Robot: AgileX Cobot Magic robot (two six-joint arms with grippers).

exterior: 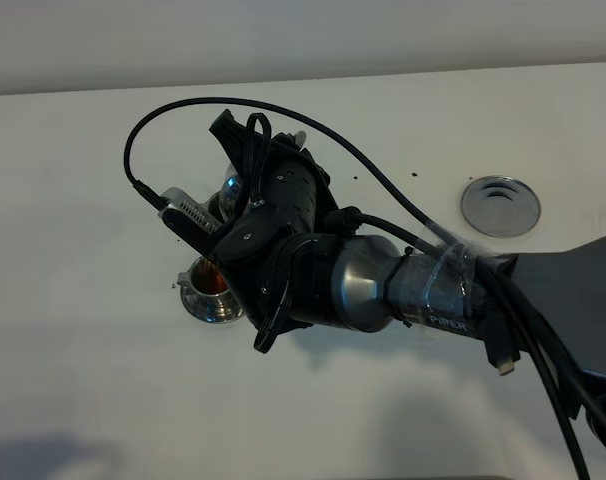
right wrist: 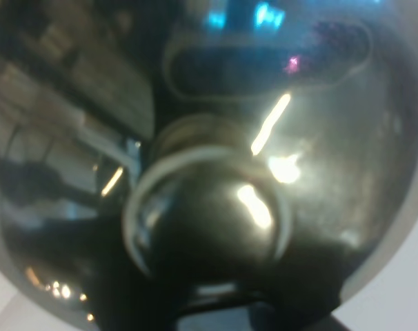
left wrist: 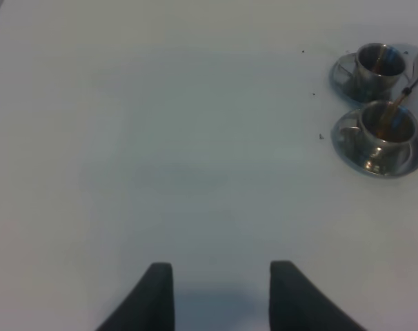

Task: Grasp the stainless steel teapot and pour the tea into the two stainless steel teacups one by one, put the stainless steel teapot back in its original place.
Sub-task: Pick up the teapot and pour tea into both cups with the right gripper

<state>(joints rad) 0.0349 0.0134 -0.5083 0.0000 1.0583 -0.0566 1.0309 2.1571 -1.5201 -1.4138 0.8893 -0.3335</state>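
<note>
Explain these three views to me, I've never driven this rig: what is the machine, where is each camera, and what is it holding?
It is a robot with two arms. The high camera looks down on the white table, where the right arm reaches across. Its right gripper is shut on the stainless steel teapot, whose lid fills the right wrist camera's picture. The left wrist camera shows the left gripper open, holding nothing, and the two teacups on saucers; tea shows in one. The steel coaster sits apart.
</note>
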